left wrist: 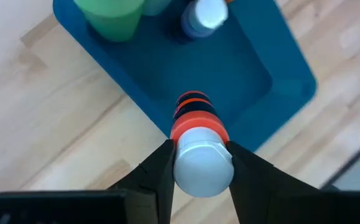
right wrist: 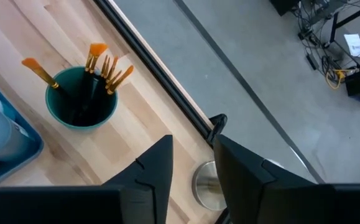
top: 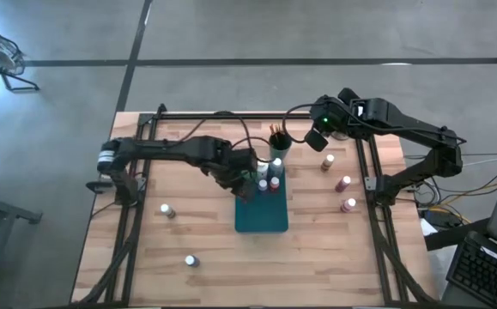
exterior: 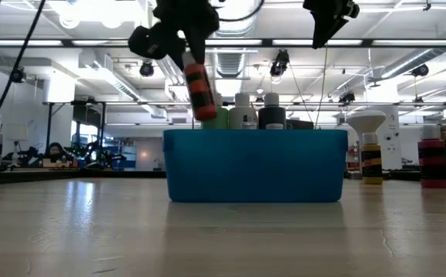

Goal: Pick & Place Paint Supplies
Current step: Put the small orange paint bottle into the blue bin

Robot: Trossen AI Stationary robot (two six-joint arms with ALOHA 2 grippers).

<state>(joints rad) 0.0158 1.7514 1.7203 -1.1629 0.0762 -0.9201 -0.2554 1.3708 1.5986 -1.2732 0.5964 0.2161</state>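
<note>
My left gripper [top: 246,176] is shut on a red paint bottle [exterior: 199,88] with a white cap, above the left part of the teal tray [top: 261,225]. At the tray's far end stand a light-green bottle [left wrist: 114,15] and white-capped bottles [top: 274,182]. A teal cup of brushes [right wrist: 83,99] stands on the table just beyond the tray. Further out on the wood stand more small bottles, right [top: 344,183] and left [top: 167,209]. My right gripper [right wrist: 193,168] hovers high over the table's far right, beside the cup, slightly open and with nothing in it. My left gripper pinches the red bottle at its white cap [left wrist: 183,168] between the two fingers [left wrist: 158,174]. The fingers come from above, slanting down. The bottle hangs below them, tilted, bottom end lowest, lifted clear above the tray [exterior: 253,165].
A round metal base [right wrist: 204,183] sits on the table under my right gripper; a white-domed object [exterior: 365,119] shows to the tray's right. The black frame rail [top: 257,114] runs along the table's far edge. Bare wood lies in front of the tray.
</note>
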